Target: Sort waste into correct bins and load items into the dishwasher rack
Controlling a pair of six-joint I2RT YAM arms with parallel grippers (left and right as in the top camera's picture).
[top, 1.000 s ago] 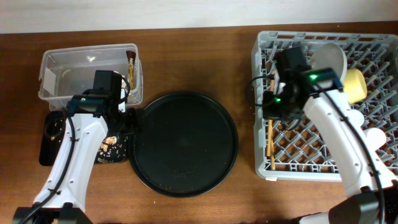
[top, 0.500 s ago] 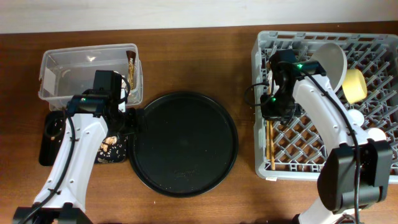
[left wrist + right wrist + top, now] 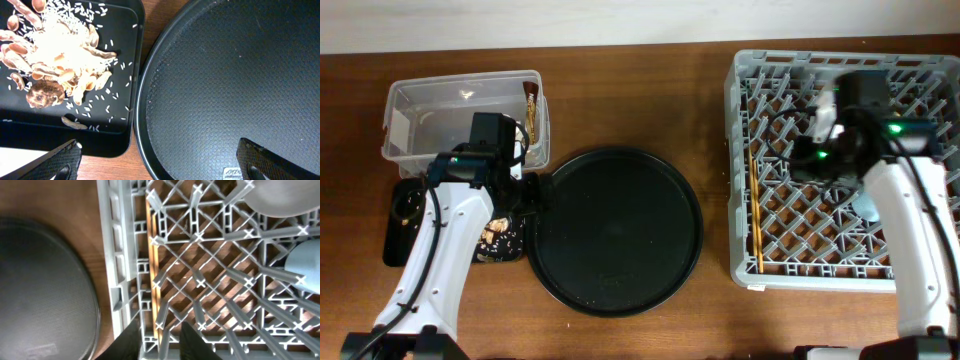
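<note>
Chopsticks (image 3: 153, 275) are lying flat in the left-hand row of the dishwasher rack (image 3: 117, 255), running lengthwise just ahead of the right gripper (image 3: 161, 342). Its fingers (image 3: 131, 341) are hanging spread apart over the rack and gripping nothing, and the sticks are sitting in line with the gap between them. Cannot tell if a fingertip is touching the rack. Left gripper (image 3: 160, 161) is hovering with jaws wide apart and empty, straddling the strip where the flat black tray (image 3: 131, 75) is sitting just beside the round black tray (image 3: 225, 80). Food scraps (image 3: 55, 60) are off to the left of those jaws, piled on the flat tray, well clear of both fingertips. Left wrist view is showing the pile up close as brownish bits with loose white rice grains scattered around. Overhead is only giving a small speckled patch there, half under the arm. Right wrist view is showing the plate (image 3: 280, 197) standing at the far side of the rack and the light blue cup (image 3: 306, 262) beside it; overhead, the right arm is covering most of both. Overhead alone is showing the clear tub (image 3: 420, 100) at the back left of the table (image 3: 650, 100), with the wrapper (image 3: 531, 105) leaning inside against its right wall.
</note>
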